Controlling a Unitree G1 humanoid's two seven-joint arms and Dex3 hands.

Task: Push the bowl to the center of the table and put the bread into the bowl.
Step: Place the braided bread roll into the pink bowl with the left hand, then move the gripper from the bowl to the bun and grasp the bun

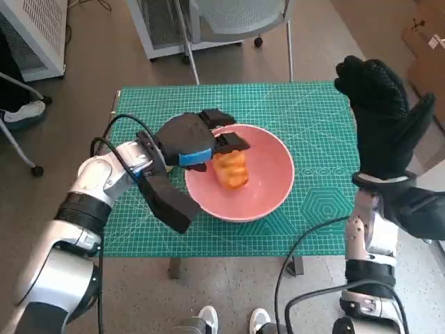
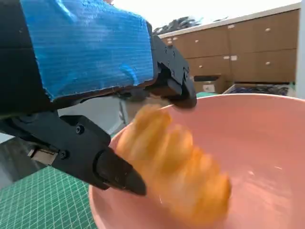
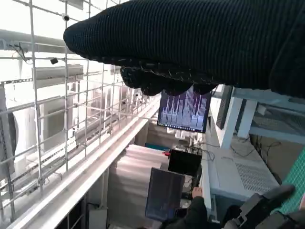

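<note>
My left hand is reaching over the pink bowl's left rim, fingers apart around the bread, which is lying inside the bowl mid-tabletop. My right hand is hovering raised, far right, holding nothing.

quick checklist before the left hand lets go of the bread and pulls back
1. Bowl near the middle of the green mat: ok.
2. Bread inside the bowl's rim: ok, in both the head and left wrist views.
3. Bread resting on the bowl's floor: cannot tell; it is blurred in the left wrist view.
4. Left hand gripping the bread: cannot tell; the fingers sit beside it, contact unclear.
5. Right hand out of the way: ok, raised by the table's right edge, holding nothing.
6. Retreat path left of the bowl: ok, the hand is above the plate-like object there.
</note>
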